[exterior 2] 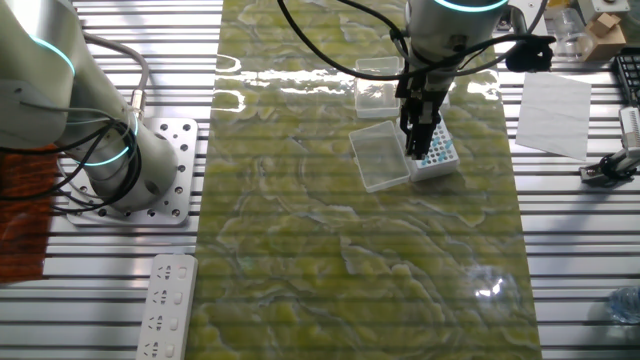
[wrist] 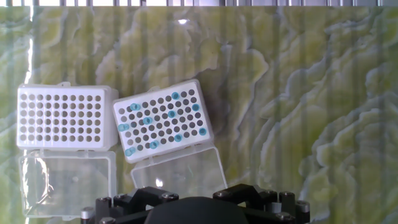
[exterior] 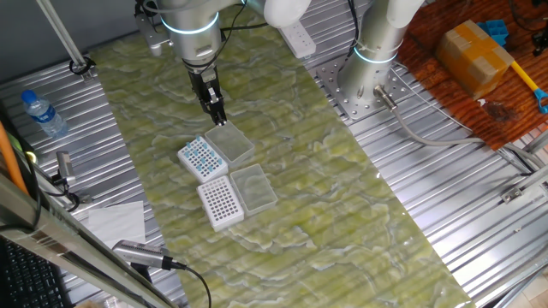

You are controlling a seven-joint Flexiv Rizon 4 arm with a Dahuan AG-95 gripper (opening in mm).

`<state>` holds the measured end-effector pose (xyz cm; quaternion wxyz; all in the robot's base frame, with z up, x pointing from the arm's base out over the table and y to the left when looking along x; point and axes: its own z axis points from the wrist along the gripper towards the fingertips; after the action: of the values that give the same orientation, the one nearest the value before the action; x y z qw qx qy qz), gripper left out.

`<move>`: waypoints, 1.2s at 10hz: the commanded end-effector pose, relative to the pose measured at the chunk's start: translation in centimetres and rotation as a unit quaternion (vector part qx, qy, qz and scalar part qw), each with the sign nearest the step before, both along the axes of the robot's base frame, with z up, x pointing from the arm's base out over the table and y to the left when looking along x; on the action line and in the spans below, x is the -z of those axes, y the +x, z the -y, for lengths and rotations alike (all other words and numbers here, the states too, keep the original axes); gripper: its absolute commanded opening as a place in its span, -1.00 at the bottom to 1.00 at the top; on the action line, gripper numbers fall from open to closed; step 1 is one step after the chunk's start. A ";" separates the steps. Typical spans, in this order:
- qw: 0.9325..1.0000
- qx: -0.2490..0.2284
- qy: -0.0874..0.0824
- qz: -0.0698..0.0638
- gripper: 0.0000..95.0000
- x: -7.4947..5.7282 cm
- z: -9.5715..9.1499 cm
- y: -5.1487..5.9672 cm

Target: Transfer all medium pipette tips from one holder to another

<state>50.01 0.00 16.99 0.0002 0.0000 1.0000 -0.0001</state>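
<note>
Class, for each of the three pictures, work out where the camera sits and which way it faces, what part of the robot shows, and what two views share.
One fixed view: high, beside the table, looking down at the green mat; shows the arm and gripper.
The other fixed view: high, opposite side, looking down; arm above the holder with blue tips.
Hand view: on the hand, looking down; only the gripper's dark base shows.
Shared: the holder with blue tips and the empty holder.

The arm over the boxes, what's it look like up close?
The arm is silver-grey and rounded, with a glowing cyan ring around its lower joint. Black cables loop off it. Its tool is slim and black; in the hand view, its black base shows silver screws.
</note>
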 end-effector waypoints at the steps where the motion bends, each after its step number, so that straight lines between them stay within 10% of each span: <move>1: 0.994 -0.096 0.041 -0.039 -1.00 0.0 0.0 0.0; 12: 0.993 -0.106 0.040 -0.042 -1.00 0.0 0.0 0.0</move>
<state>49.93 -0.02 17.04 -0.0418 -0.1002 0.9933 0.0384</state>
